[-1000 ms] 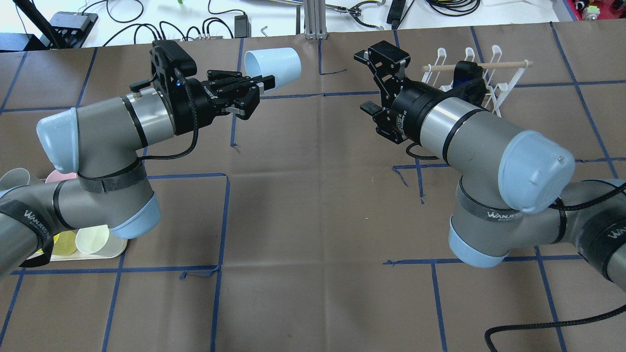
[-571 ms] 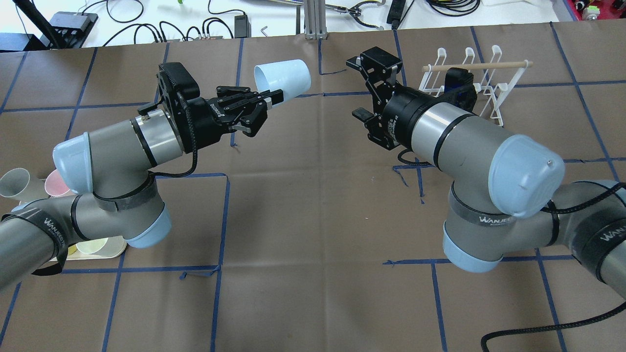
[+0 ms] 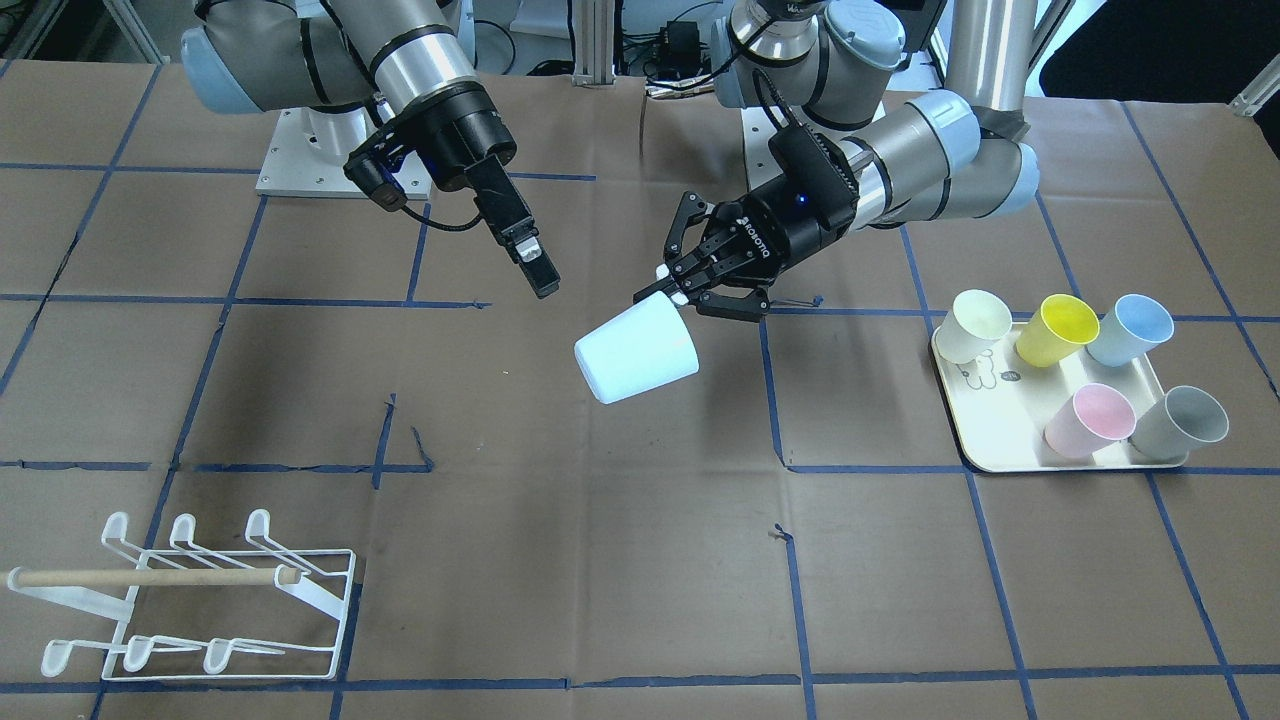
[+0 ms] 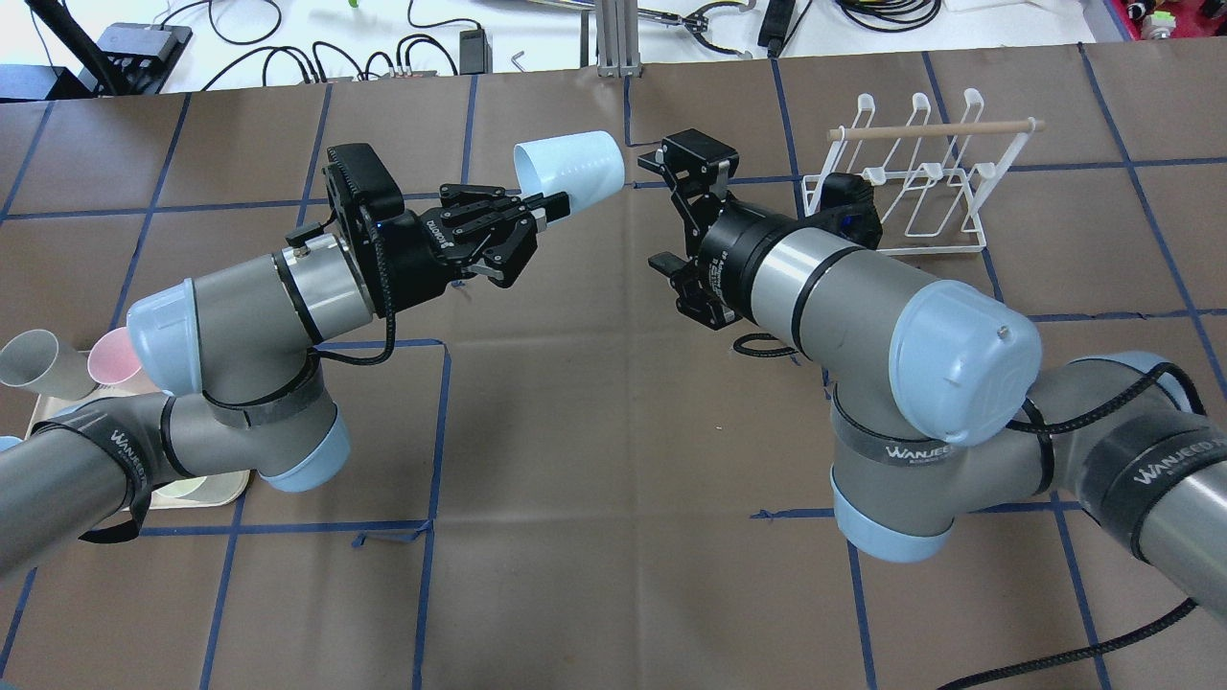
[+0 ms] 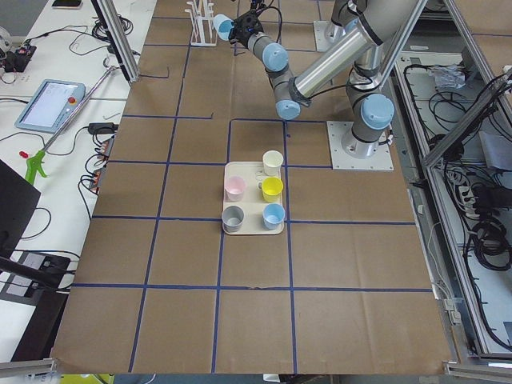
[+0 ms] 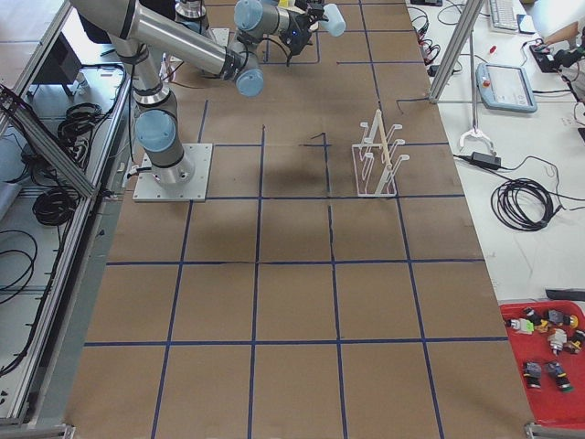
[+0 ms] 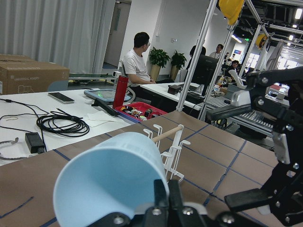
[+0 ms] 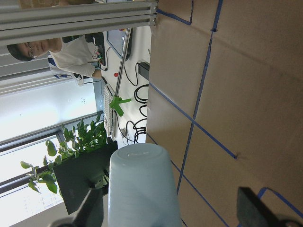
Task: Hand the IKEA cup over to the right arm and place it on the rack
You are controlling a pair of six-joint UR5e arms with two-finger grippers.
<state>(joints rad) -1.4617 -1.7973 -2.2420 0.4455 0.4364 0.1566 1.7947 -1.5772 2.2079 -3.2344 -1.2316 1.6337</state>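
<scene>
My left gripper (image 4: 548, 207) is shut on the rim of a pale blue IKEA cup (image 4: 571, 167). It holds the cup on its side above the table, base toward the right arm. In the front view the cup (image 3: 637, 350) hangs below the left gripper (image 3: 668, 293). My right gripper (image 4: 656, 211) is open and empty, a short gap from the cup's base. In the right wrist view the cup (image 8: 142, 184) stands between the two spread fingers (image 8: 251, 208). The left wrist view shows the cup (image 7: 109, 184). The white wire rack (image 4: 911, 177) with its wooden bar stands behind the right arm.
A cream tray (image 3: 1000, 452) holds several cups (cream, yellow, blue, pink, grey) on the robot's left side. The rack (image 3: 190, 600) sits near the table's far right corner. Brown paper with blue tape lines covers the table. Cables lie beyond the far edge.
My left arm has carried the cup to the right toward the table's middle. My right gripper has moved left away from the rack toward the cup's base. It stays open.
</scene>
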